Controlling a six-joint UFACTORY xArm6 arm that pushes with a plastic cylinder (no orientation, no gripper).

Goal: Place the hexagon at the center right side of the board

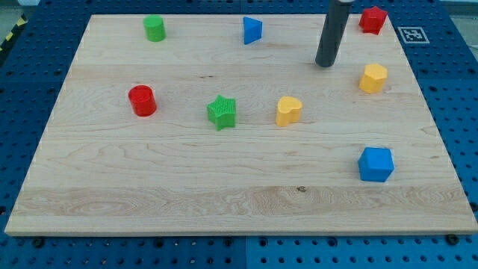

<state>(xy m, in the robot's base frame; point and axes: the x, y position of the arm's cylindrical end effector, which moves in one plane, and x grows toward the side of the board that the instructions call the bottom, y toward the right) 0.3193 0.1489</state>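
Note:
A yellow hexagon block lies near the view's right edge, in the upper part of the wooden board. My tip stands on the board to the left of it and slightly higher in the view, apart from it by a small gap. The rod rises from the tip out of the view's top.
A red block sits at the top right corner. A blue cube lies at the lower right. A yellow heart-like block, a green star, a red cylinder, a green cylinder and a blue triangle lie elsewhere.

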